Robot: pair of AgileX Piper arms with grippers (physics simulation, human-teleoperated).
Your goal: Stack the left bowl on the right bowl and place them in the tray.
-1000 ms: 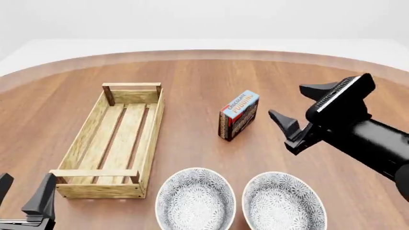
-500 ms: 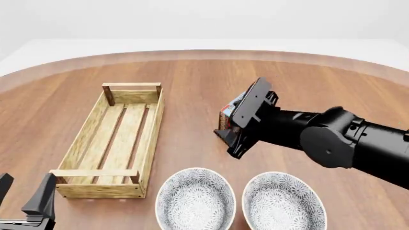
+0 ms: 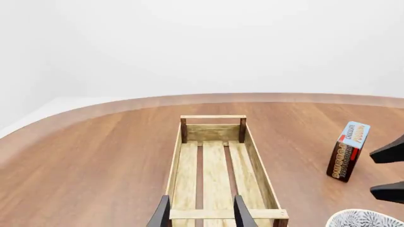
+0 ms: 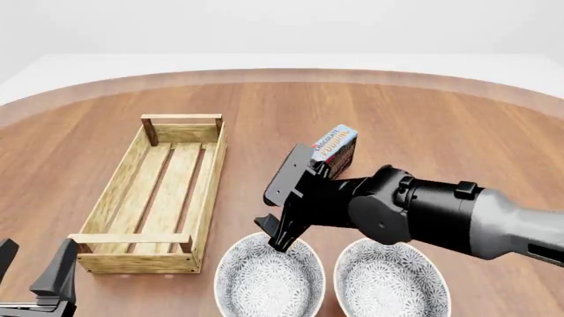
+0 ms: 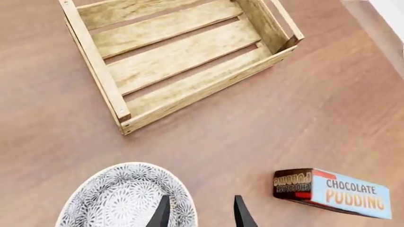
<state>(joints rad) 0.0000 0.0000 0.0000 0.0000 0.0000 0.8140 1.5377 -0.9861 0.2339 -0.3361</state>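
Success needs the right gripper [image 4: 275,232], jaws parted, to straddle the left bowl [image 4: 269,276] rim squarely; left gripper [image 4: 35,277] parted, empty.

my fingers [image 3: 164,215] sit apart before the tray [image 3: 220,163]; pudding box [image 3: 347,151] and bowl rim [image 3: 364,219] beside it.

Bright even light, soft shadows, sharp
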